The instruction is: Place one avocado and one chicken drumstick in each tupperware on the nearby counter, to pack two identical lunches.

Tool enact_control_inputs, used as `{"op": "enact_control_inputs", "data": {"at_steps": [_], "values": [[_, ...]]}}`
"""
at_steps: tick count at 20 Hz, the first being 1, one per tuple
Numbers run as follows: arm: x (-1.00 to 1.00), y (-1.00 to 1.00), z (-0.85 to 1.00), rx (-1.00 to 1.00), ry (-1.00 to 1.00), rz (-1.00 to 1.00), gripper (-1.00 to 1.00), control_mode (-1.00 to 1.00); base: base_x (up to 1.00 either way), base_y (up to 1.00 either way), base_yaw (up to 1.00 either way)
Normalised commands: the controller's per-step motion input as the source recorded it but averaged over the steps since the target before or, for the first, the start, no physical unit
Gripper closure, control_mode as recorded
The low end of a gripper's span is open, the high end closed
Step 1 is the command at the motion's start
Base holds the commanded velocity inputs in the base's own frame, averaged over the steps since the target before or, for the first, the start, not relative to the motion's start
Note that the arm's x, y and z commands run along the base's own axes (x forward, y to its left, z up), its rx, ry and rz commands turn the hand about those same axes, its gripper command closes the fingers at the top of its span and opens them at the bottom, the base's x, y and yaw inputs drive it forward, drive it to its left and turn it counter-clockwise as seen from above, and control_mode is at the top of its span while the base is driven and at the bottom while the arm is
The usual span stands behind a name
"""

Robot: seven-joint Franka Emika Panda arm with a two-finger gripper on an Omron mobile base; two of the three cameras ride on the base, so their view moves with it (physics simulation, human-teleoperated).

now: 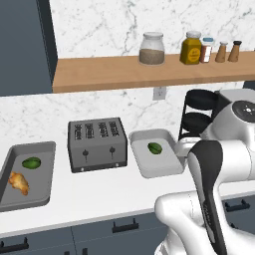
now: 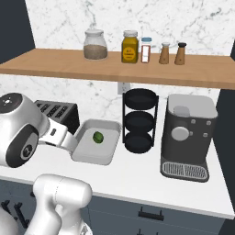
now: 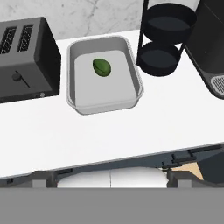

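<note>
On the white counter stand two grey tupperwares. The left tupperware holds a green avocado and a golden chicken drumstick. The right tupperware holds a single avocado; the same tupperware and avocado lie ahead in the hand view. My gripper hovers above the counter's front edge, short of that tupperware. It is open, its fingertips wide apart with nothing between them.
A dark toaster sits between the two tupperwares. A black tiered rack and a coffee machine stand right of the right tupperware. A wooden wall shelf with jars hangs above. Drawers with bar handles run below.
</note>
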Motion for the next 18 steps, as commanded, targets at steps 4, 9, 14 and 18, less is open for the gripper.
{"op": "enact_control_inputs", "data": {"at_steps": [4,9,14,18], "values": [[0.00,0.00,0.00,0.00,0.00,0.00,-1.00,-1.00,0.00,0.00,0.00],[-0.07,-0.01,0.00,0.00,0.00,0.00,-1.00,-1.00,0.00,0.00,0.00],[0.00,0.00,0.00,0.00,0.00,0.00,-1.00,1.00,-0.88,-0.07,-0.02],[0.00,0.00,0.00,0.00,0.00,0.00,-1.00,1.00,-1.00,-0.38,-0.03]]}}
